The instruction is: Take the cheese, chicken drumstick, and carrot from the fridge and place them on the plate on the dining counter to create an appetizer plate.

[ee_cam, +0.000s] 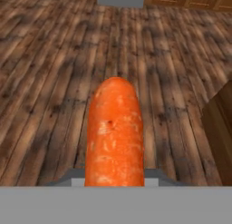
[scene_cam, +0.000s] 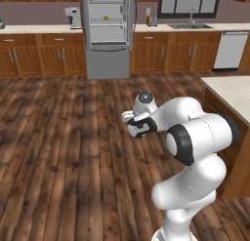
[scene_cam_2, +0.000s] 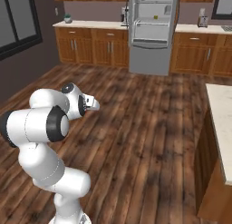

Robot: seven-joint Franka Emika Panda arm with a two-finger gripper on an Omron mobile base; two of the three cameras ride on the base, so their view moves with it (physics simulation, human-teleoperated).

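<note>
A bright orange carrot (ee_cam: 115,132) stands up large in the middle of the hand view, held from below, with wooden floor behind it. My gripper (scene_cam: 128,119) is shut on it, folded in close to the arm well above the floor, and it appears too in the right base view (scene_cam_2: 94,103). Across the room the grey fridge (scene_cam: 107,28) stands with its doors open, pale shelves showing, and a small yellow item (scene_cam_2: 156,17) sits on one shelf. A corner of the beige dining counter (scene_cam: 233,90) lies to the right. The plate and drumstick are out of view.
Brown wooden cabinets (scene_cam: 41,52) and a wall counter with a sink (scene_cam: 189,25) run along the far wall beside the fridge. A white dishwasher (scene_cam: 230,50) sits at the far right. Wide wood floor (scene_cam: 73,137) lies between me and the fridge.
</note>
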